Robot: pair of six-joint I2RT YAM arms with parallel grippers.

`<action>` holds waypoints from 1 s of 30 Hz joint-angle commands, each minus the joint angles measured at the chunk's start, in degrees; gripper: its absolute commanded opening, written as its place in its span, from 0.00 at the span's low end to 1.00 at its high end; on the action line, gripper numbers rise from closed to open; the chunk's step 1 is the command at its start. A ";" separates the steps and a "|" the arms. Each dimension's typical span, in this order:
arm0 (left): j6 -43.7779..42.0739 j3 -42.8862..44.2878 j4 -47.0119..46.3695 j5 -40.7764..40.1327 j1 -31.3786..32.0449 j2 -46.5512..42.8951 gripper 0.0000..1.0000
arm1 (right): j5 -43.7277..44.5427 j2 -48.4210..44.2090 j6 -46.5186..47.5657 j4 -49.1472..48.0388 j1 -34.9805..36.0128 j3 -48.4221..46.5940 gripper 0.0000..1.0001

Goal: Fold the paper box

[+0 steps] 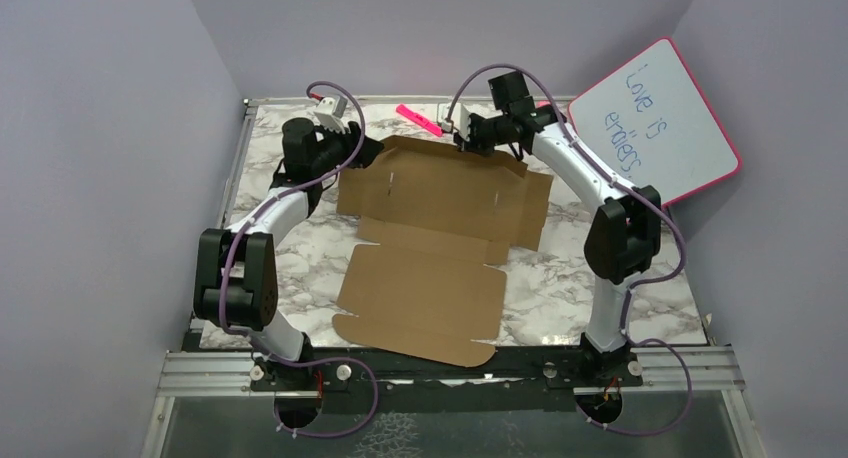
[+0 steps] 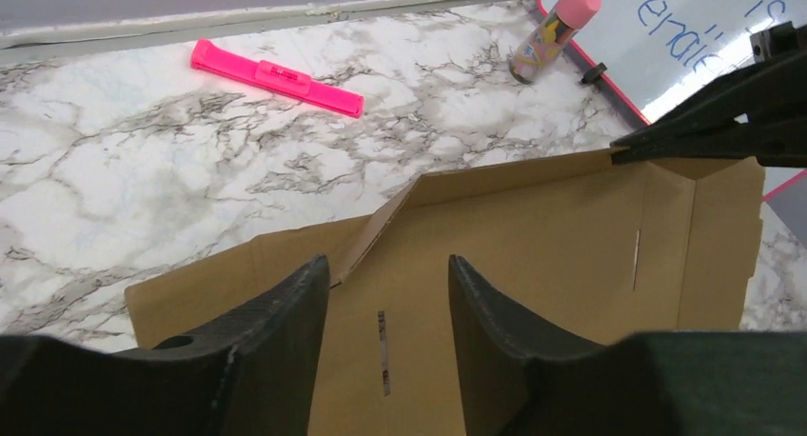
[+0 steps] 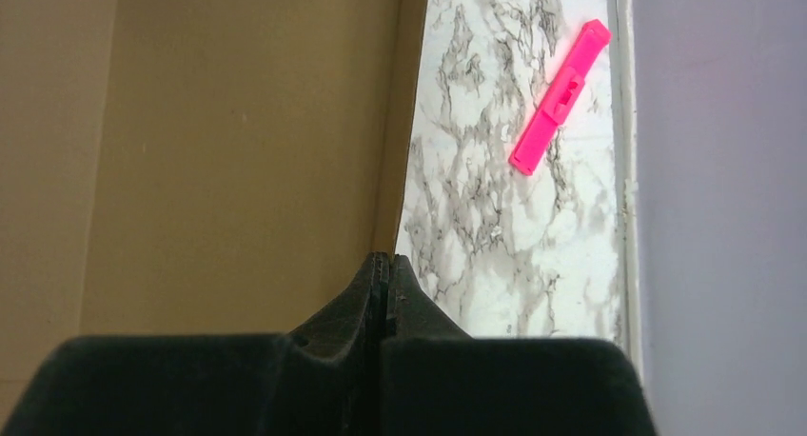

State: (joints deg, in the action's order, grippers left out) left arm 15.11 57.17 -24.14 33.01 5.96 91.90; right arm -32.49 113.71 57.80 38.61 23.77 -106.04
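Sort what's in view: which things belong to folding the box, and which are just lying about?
Job: paper box, its far flap raised; right gripper, shut on that flap's edge; left gripper, open above the box.
Lying about: flat pink plastic tool; pink-framed whiteboard; pink-capped bottle.

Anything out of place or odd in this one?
Nothing looks spilled or damaged. The whiteboard leans askew at the far right, and a pink tool lies loose just beyond the far edge of the box.
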 commanded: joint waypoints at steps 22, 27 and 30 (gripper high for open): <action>6.86 3.37 20.04 -22.83 -1.87 -3.70 0.78 | 15.85 -20.99 19.35 -29.11 6.30 30.95 0.01; 6.18 4.69 18.82 -17.91 -1.87 -1.32 0.81 | 15.04 -20.62 19.81 -30.65 6.29 31.45 0.01; 6.33 4.85 18.50 -16.63 -1.83 -0.07 0.82 | 15.24 -20.13 20.00 -31.26 6.36 31.43 0.01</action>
State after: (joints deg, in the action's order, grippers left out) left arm 21.61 59.90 -4.54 12.64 4.45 90.39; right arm -18.52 94.17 75.96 11.49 29.69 -75.09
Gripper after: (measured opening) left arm 0.814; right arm 0.016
